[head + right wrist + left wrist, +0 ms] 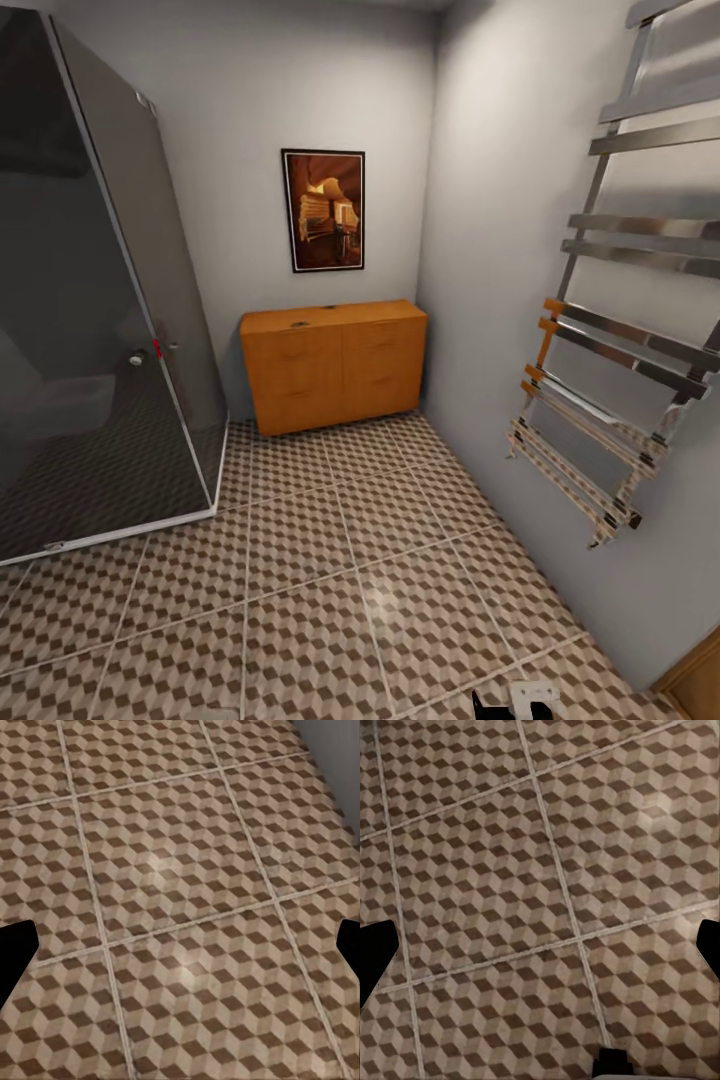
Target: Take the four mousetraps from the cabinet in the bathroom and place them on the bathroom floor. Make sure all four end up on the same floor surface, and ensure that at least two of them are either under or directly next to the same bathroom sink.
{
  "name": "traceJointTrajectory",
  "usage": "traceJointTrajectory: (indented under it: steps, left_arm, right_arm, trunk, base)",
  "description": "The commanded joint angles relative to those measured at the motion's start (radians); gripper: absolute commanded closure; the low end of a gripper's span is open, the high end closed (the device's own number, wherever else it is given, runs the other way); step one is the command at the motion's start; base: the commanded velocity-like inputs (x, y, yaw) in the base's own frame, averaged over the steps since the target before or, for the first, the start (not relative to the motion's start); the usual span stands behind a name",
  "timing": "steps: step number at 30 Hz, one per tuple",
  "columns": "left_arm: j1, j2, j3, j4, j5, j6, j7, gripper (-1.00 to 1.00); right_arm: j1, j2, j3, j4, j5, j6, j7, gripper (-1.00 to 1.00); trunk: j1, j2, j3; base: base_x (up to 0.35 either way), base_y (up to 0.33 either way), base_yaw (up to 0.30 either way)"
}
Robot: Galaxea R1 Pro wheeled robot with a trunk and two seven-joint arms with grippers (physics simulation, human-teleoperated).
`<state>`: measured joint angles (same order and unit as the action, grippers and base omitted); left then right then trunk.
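The orange-brown wooden cabinet point(333, 365) stands against the far wall, under a framed picture, with its drawers shut. Two small dark specks point(300, 323) lie on its top, too small to tell whether they are mousetraps. The cube-patterned bathroom floor point(330, 600) stretches from me to the cabinet. The sink is out of view. In the left wrist view, my left gripper point(540, 952) hangs open over bare floor tiles point(510, 870), its fingertips point(379, 945) far apart. My right gripper point(180, 952) is open over floor tiles point(187, 870) too, holding nothing.
A dark glass shower cabin point(90, 300) fills the left side. A chrome towel rail point(620, 330) juts from the right wall. A wooden door edge point(695, 680) shows at the bottom right. Part of my own arm point(515, 698) shows at the bottom edge.
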<state>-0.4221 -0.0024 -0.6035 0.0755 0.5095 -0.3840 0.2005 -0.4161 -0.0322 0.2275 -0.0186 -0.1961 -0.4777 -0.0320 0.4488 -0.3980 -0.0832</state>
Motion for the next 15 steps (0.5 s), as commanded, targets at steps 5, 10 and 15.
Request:
traceJointTrajectory:
  steps: [5,10,15]
  left_arm:
    - [-0.001,-0.001,-0.007,0.002,0.003,-0.004,0.002,-1.00]
    - [-0.001,-0.001,-0.007,0.002,0.003,-0.004,0.002,-1.00]
    - [-0.001,-0.001,-0.007,0.002,0.003,-0.004,0.002,-1.00]
  right_arm:
    - [-0.001,0.000,0.009,0.000,-0.006,-0.002,-0.003,-1.00]
    - [0.000,0.000,0.009,0.000,-0.006,-0.002,-0.003,-1.00]
    - [0.000,0.000,0.009,0.000,-0.006,-0.002,-0.003,-1.00]
  trunk:
    - [0.001,-0.002,-0.002]
    - [0.001,-0.002,-0.002]
    - [0.001,-0.002,-0.002]
  base:
    - [0.328,0.053,0.009]
    - [0.313,0.116,0.064]
    - [0.309,0.117,0.062]
